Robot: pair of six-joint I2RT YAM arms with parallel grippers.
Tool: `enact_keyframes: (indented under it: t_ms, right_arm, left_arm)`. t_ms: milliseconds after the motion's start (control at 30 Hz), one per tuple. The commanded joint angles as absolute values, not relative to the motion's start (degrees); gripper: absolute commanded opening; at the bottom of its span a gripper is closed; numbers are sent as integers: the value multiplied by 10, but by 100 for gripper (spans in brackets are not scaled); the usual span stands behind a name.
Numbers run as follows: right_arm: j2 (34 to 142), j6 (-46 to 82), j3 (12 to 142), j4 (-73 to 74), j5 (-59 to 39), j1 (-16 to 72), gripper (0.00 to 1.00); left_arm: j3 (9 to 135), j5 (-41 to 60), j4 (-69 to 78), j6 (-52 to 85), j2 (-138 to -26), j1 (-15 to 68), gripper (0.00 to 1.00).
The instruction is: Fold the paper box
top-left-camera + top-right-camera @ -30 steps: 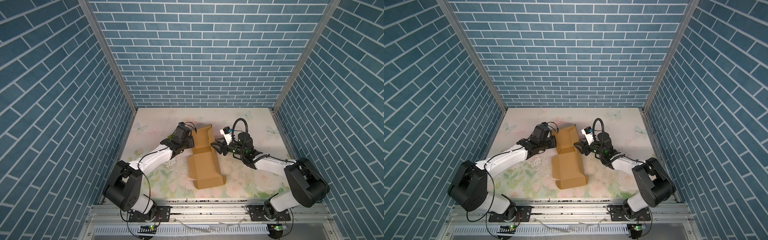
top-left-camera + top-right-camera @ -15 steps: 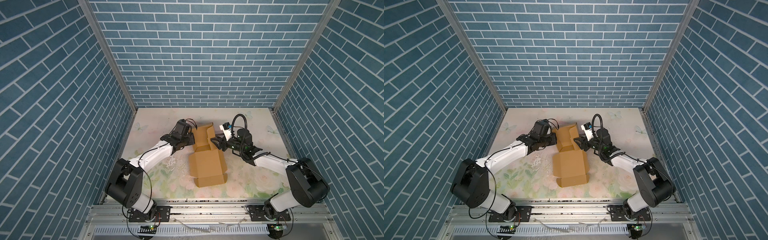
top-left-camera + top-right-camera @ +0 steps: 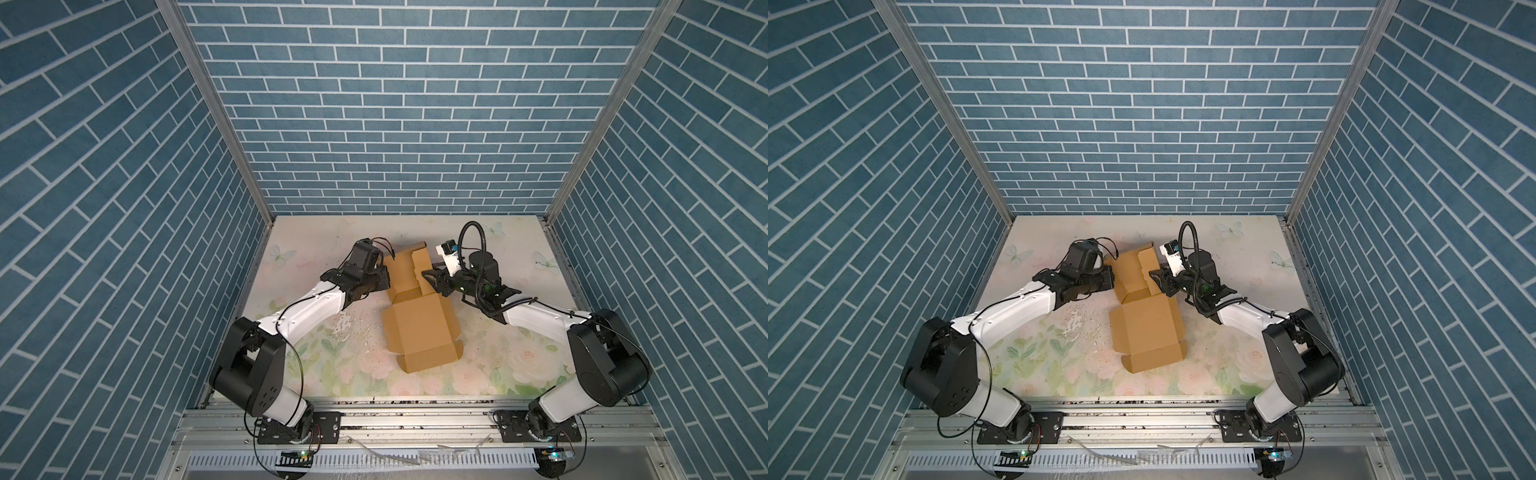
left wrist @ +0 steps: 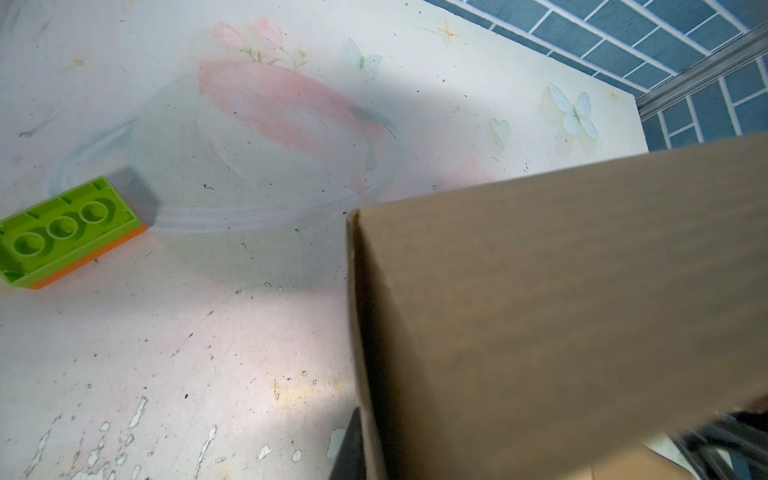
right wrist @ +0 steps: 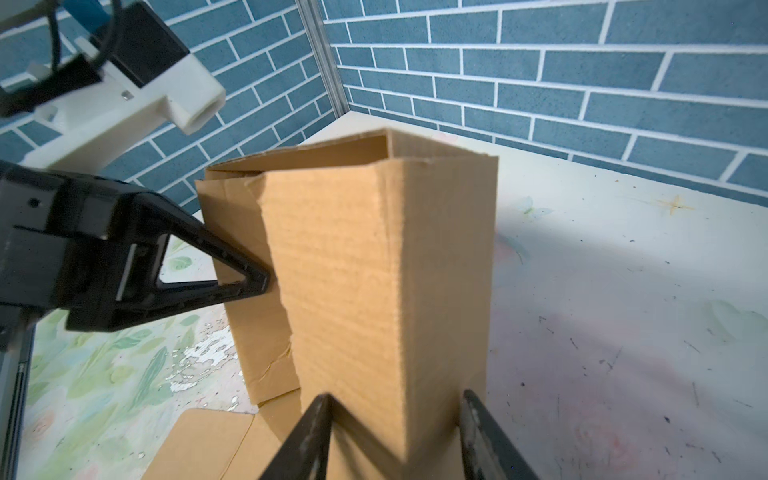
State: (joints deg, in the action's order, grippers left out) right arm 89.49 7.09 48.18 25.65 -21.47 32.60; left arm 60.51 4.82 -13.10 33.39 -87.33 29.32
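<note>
Mid-fold on your floral-printed tabletop: the plain brown cardboard paper box lies at the centre between your two arms in both top views. Its near part is spread flat toward the arms' bases and its far part is raised upright toward the blue brick-patterned back wall. Your left gripper meets the raised part from the left side, its jaws closed on the edge of an upright panel. From the left wrist, the paper box fills much of the frame, with one dark finger tight against the cardboard's edge. Your right gripper comes in from the opposite side. The right wrist view shows its jaws standing apart, the two black fingers straddling the foot of a creased upright flap of the paper box; whether they press the cardboard cannot be told. In that same view your left gripper touches the panel just behind that flap with its triangular black tip. A small lime-green studded toy brick with an orange underside lies on the tabletop apart from the box, seen only from the left wrist.
</note>
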Motion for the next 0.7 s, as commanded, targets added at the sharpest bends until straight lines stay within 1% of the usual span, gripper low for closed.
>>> enact_keyframes:
  t_ms: [0,200,433,667]
  right_arm:
    - [907,40,502,244,-189,332,49]
    - [921,30,516,238,-154,341,46]
    - [940,6,549,205,-77,365,41]
    - [954,-1,570,179,20,380,28]
  left_arm:
    - [601,61,-119,326,-860,297,12]
    - [600,60,-116,324,-864,300,11]
    - [601,57,-116,322,-871,304,12]
    - [602,49,-123,316,-871,306,12]
